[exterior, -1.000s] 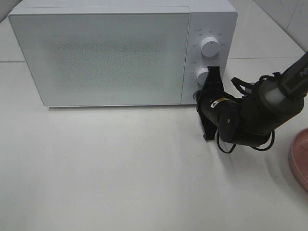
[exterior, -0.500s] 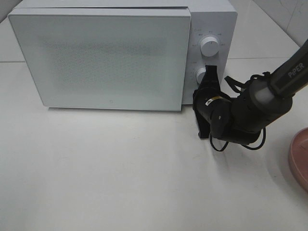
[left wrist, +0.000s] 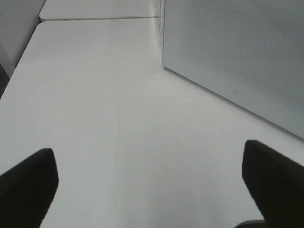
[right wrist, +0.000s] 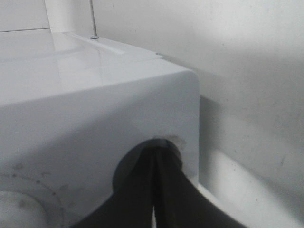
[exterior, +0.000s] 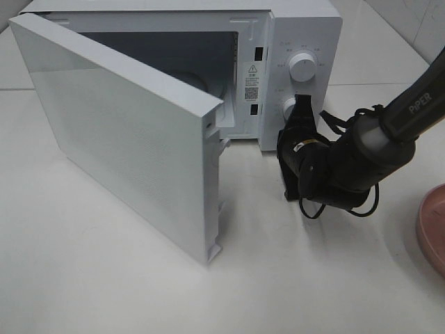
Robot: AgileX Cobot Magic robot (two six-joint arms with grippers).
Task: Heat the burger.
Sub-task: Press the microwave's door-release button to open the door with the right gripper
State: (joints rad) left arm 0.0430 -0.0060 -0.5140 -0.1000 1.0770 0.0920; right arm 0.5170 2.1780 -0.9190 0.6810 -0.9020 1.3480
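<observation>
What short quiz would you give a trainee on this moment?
1. True or false: the microwave door is shut.
2. The right end effector, at the front of the microwave, is: A) wide open; B) shut; C) clamped around a dial.
3. Which object shows only partly at the right edge of the exterior high view?

Key
1. False: the door stands swung open.
2. B
3. The pink plate.
</observation>
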